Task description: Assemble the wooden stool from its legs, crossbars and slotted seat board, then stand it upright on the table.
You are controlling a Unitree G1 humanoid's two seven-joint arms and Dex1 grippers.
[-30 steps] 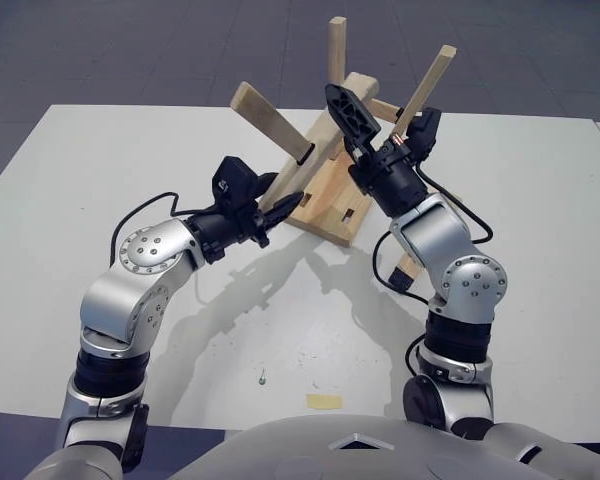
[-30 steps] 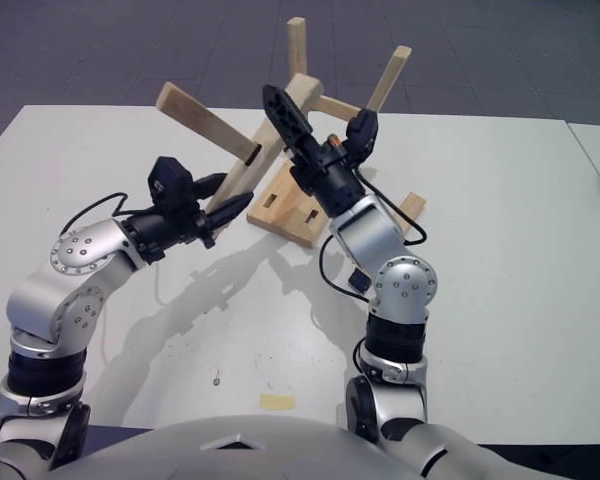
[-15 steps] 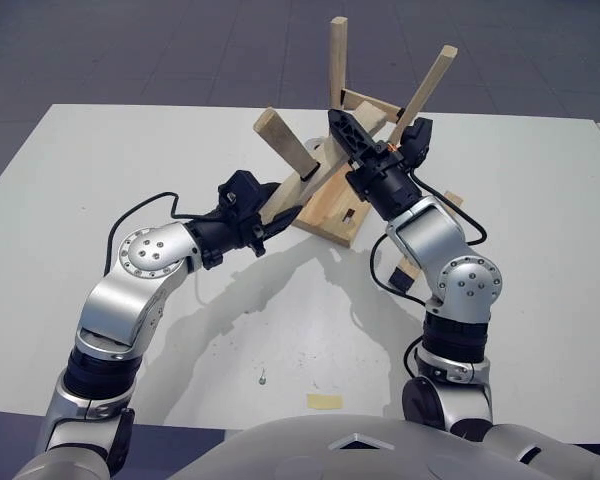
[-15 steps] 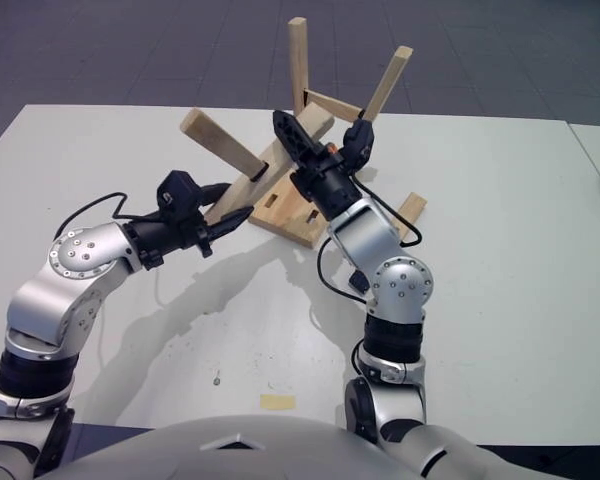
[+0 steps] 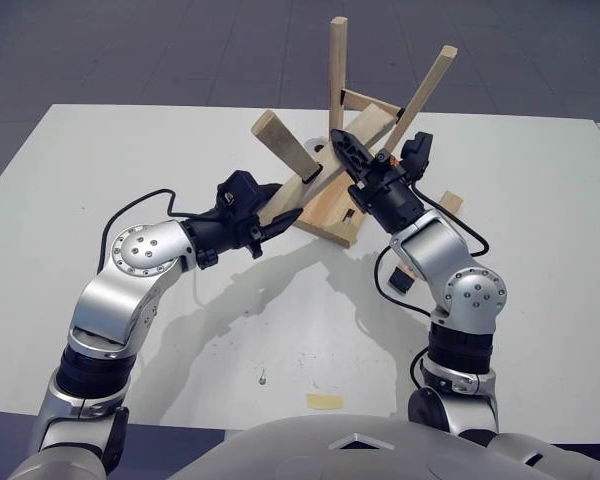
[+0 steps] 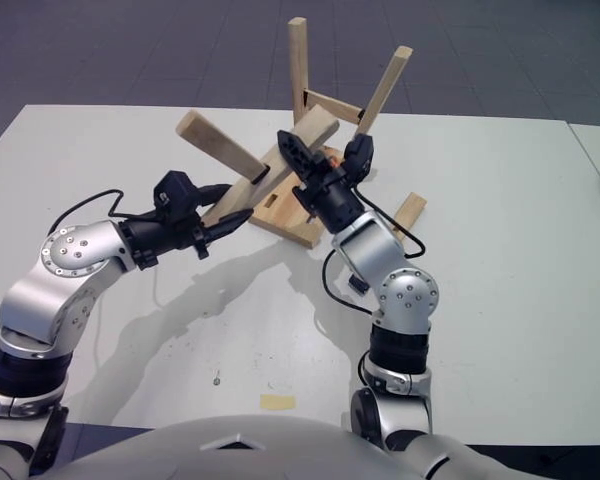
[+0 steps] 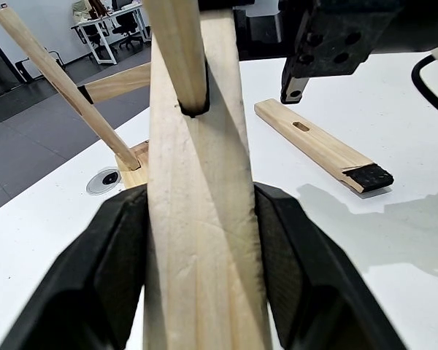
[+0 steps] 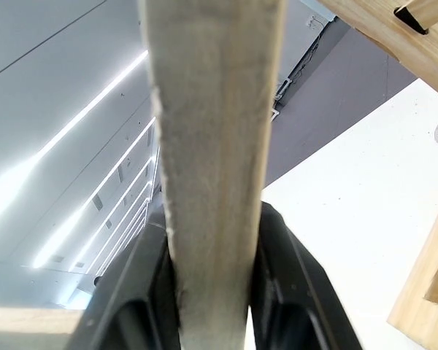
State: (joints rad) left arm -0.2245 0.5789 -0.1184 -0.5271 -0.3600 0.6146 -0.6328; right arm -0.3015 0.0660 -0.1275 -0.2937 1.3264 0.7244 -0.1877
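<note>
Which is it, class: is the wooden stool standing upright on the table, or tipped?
Tipped. On the stool, the seat board lies flat on the table; legs stick up and sideways, not down.

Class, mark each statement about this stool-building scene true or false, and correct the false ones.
1. The left tool is shut on a wooden bar. True.
2. The work already stands upright. False: the stool lies upside down, its seat board resting on the table, legs pointing up.
3. A loose slotted piece lies on the table beside the right arm. True.
4. The right tool is open and empty. False: it is shut on a wooden piece.
</note>
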